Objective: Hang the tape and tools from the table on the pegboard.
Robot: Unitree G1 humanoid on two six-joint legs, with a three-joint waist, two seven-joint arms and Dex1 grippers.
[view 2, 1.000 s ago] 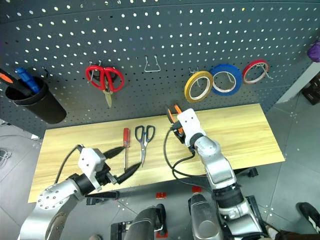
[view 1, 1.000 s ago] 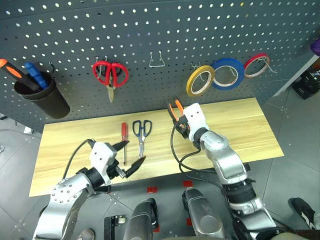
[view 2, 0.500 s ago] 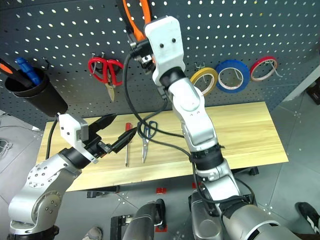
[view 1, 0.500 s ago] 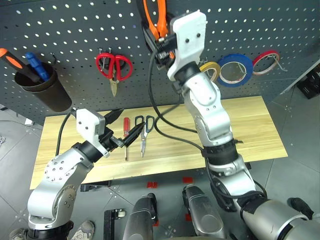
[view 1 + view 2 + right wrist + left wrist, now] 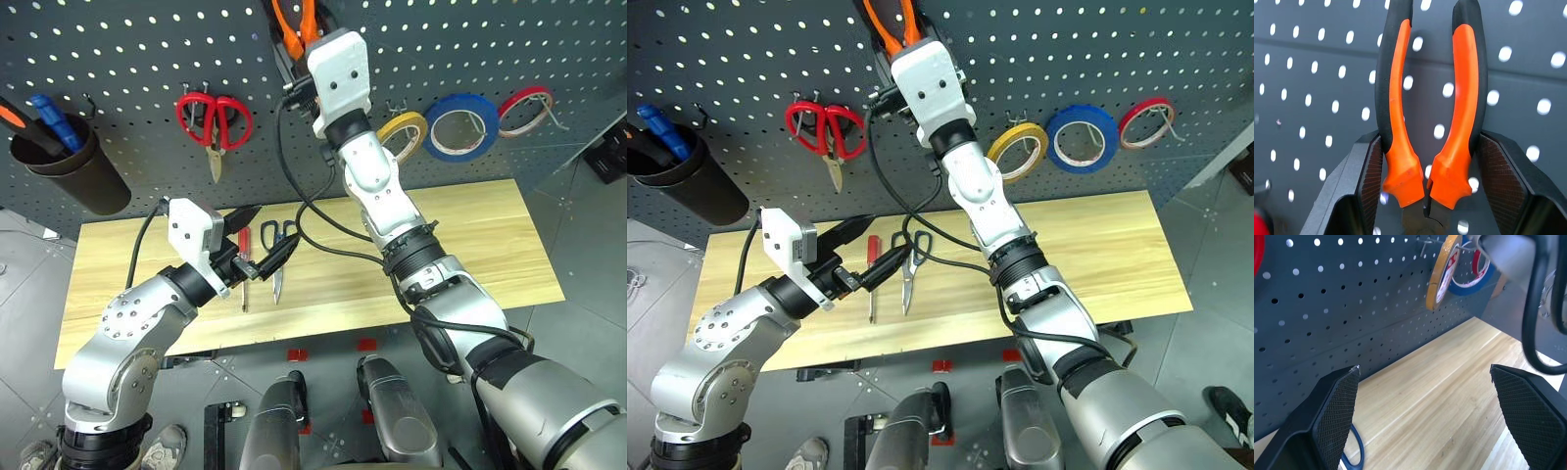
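Note:
My right gripper [image 5: 1429, 182] is raised high against the pegboard [image 5: 127, 59] and is shut on the orange-and-black pliers [image 5: 1397, 98], handles pointing up [image 5: 294, 22]. The left gripper [image 5: 260, 238] hovers open just above the table [image 5: 470, 245] with nothing between its fingers. Under it lie the red-handled screwdriver [image 5: 244, 241] and the blue-handled scissors [image 5: 281, 235], side by side. The yellow tape [image 5: 1440, 274] hangs on a pegboard hook beside my right arm.
Red-handled scissors [image 5: 208, 117] hang on the pegboard at the left. A black cup [image 5: 69, 176] holding screwdrivers is mounted at the far left. A blue roll [image 5: 482, 116] and a red-and-white roll [image 5: 506, 106] hang to the right of the yellow tape.
My right gripper has lifted the pliers from the table up to the top of the pegboard. The left gripper has risen a little over the screwdriver, still open.

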